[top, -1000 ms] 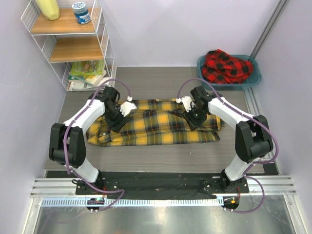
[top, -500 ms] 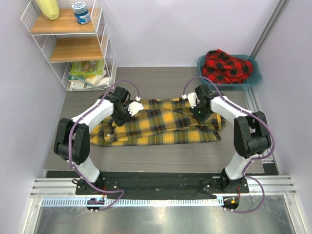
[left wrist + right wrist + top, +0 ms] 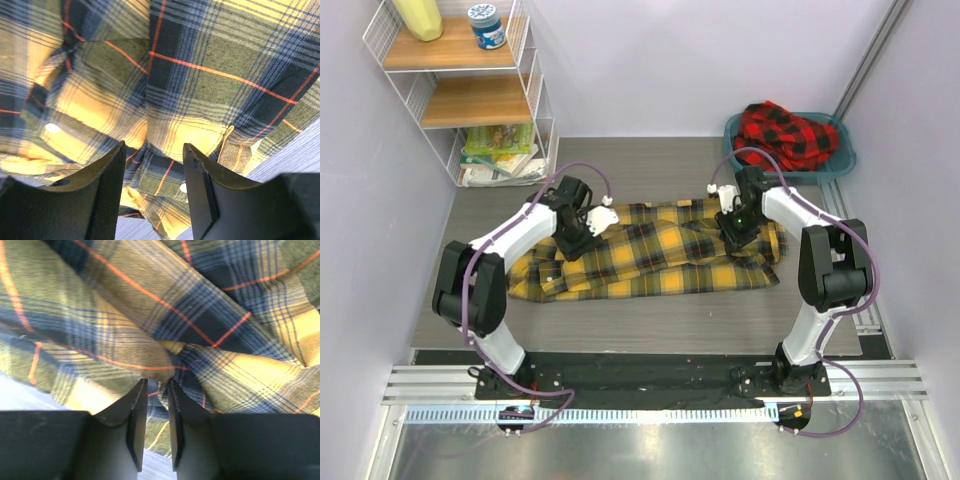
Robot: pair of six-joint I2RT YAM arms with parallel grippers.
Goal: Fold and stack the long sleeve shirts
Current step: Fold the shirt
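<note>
Table: your grey tabletop point(image 3: 650, 165) carries the yellow-and-black plaid flannel shirt point(image 3: 660, 265), rumpled lengthwise between both arms.
Basin: teal plastic basin point(image 3: 846, 160), far right corner, holds the bunched red-and-black plaid flannel shirt point(image 3: 785, 135).
Left gripper point(image 3: 153, 146): jaws apart over yellow cloth, gripping nothing.
Right gripper point(image 3: 157, 382): jaws narrowly parted at a fold; you see nothing pinched.

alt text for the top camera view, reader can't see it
A yellow plaid shirt lies bunched across a grey table, with the robot's left gripper over its left side and the right gripper over its right. A red plaid shirt is heaped in a teal basin at the far right.
</note>
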